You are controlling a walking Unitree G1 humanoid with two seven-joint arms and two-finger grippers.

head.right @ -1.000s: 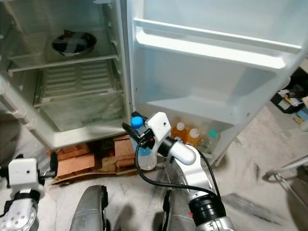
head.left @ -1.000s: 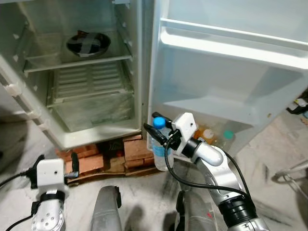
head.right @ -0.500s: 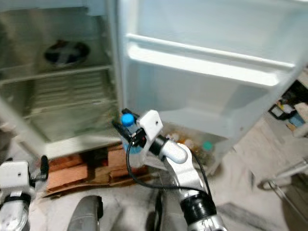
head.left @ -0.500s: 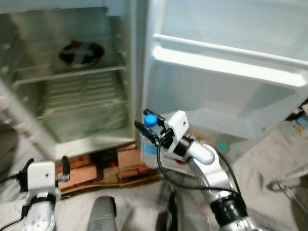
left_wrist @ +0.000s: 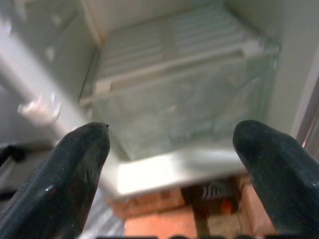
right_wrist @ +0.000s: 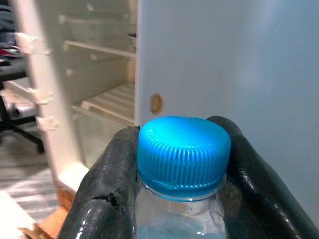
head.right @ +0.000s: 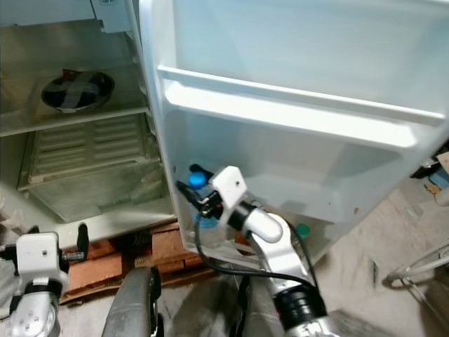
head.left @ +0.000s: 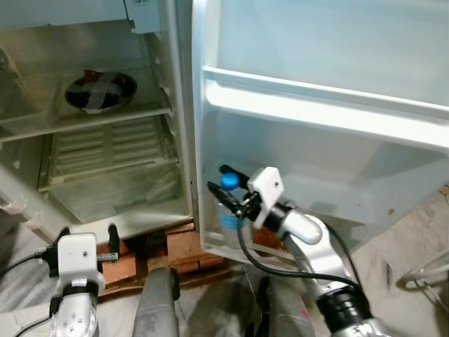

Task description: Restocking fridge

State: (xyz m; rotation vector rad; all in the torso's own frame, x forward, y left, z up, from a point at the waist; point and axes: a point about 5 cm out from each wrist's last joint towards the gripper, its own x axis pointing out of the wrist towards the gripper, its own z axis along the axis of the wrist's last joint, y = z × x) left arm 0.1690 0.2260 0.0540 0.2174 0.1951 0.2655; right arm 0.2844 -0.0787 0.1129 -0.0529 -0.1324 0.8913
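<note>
Right tool [head.left: 226, 186]: clamped on neck of blue-capped water bottle [head.left: 228, 210] | Bottle: upright, at lower shelf of open fridge door [head.left: 330, 77] | Left tool [left_wrist: 169, 164]: spread wide, low before crisper drawer [left_wrist: 184, 107] | Bowl [head.left: 99, 91]: on fridge shelf

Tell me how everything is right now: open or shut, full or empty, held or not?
Fridge door: open.
Water bottle: capped with a blue cap, upright, held by the neck.
Right gripper: shut on the water bottle, at the door's lower shelf.
Left gripper: open, holding nothing.
Black bowl: sitting on the fridge's upper shelf.
Crisper drawer: pushed in, looks empty.
</note>
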